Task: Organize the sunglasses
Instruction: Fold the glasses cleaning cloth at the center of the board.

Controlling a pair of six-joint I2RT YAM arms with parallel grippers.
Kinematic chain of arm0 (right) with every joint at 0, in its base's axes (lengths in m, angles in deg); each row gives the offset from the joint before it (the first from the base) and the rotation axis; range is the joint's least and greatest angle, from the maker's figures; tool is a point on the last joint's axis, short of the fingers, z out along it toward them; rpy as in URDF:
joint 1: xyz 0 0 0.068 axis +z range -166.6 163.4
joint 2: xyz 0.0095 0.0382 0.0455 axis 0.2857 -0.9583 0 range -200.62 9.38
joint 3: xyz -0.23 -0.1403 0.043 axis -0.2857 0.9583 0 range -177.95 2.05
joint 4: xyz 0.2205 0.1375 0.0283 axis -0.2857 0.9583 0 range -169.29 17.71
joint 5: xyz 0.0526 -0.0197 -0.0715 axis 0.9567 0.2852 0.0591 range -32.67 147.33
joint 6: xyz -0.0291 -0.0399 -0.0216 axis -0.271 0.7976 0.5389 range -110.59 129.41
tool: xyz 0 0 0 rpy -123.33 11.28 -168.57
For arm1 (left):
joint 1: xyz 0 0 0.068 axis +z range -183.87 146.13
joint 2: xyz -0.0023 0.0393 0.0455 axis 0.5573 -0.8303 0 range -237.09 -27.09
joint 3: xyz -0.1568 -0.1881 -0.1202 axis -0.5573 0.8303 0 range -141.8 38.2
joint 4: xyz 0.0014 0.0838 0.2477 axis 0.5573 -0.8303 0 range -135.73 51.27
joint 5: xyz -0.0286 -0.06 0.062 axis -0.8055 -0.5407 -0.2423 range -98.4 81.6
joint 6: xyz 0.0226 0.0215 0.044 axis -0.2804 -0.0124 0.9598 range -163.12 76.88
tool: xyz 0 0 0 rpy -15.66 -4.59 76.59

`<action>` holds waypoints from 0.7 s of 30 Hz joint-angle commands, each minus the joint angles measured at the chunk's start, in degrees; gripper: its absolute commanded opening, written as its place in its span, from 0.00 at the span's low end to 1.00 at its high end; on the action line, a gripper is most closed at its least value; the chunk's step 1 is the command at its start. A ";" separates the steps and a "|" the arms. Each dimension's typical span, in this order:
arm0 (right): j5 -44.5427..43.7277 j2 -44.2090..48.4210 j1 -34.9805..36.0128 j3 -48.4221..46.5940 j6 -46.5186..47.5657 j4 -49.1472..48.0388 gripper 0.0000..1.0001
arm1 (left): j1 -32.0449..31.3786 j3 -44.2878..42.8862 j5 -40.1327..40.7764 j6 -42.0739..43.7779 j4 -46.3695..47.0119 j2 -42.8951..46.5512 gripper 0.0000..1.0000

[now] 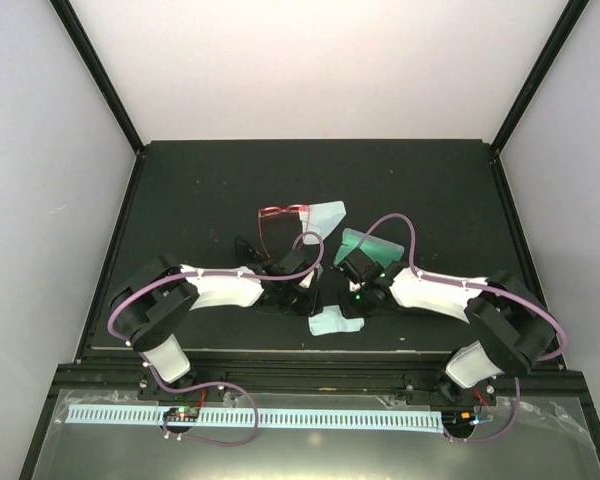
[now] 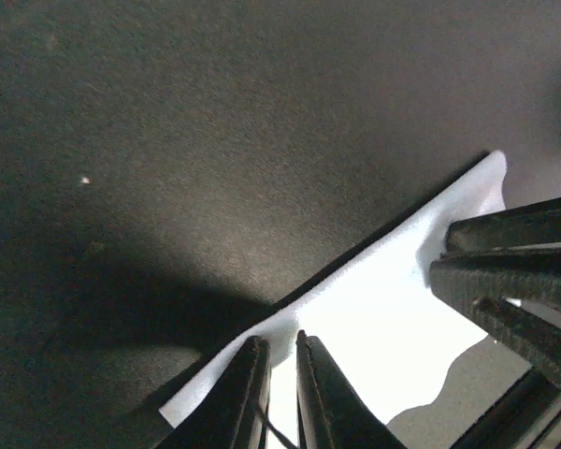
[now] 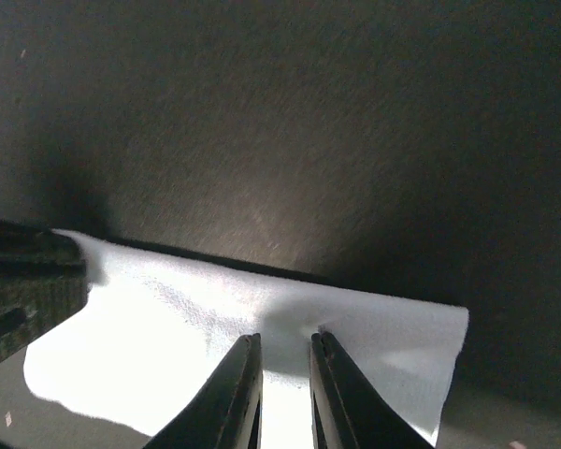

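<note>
Top view: red sunglasses (image 1: 277, 214) lie at eleven o'clock from the pale cloth (image 1: 335, 322); black sunglasses (image 1: 246, 247) barely show against the dark mat (image 1: 200, 190). Close up, the left gripper (image 2: 279, 341) is over that cloth; the right gripper (image 3: 285, 339) has a hold I can't judge. White walls (image 1: 40, 150) surround.

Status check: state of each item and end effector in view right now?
Red sunglasses: on table, arms look unfolded.
Black sunglasses: on table, fold state unclear.
Near cloth: under both end effectors.
Far cloth: lying loose beside red pair.
Left end effector: nearly shut over near cloth.
Right end effector: over near cloth, hold unclear.
</note>
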 commanded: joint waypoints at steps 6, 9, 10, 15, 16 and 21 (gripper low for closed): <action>-20.75 -0.87 -0.10 0.38 -2.14 5.02 0.18 | 0.26 -0.45 9.36 -0.98 -7.50 0.80 0.07; -24.85 1.73 0.51 1.49 -2.01 4.87 0.21 | 0.27 -0.84 8.16 -0.09 -8.09 2.47 0.08; -25.55 2.88 0.64 1.99 -2.20 4.76 0.23 | 0.25 -0.86 7.62 0.06 -8.23 3.30 0.08; -26.09 7.55 0.91 2.63 -2.84 6.03 0.27 | 0.27 -0.19 4.32 -0.06 -6.85 7.08 0.12; -25.05 8.20 0.91 2.63 -2.54 6.12 0.29 | 0.27 0.00 3.51 -0.11 -6.30 7.88 0.13; -16.22 8.84 1.06 2.71 -0.90 5.73 0.36 | 0.19 1.44 1.51 -2.44 -5.56 9.98 0.16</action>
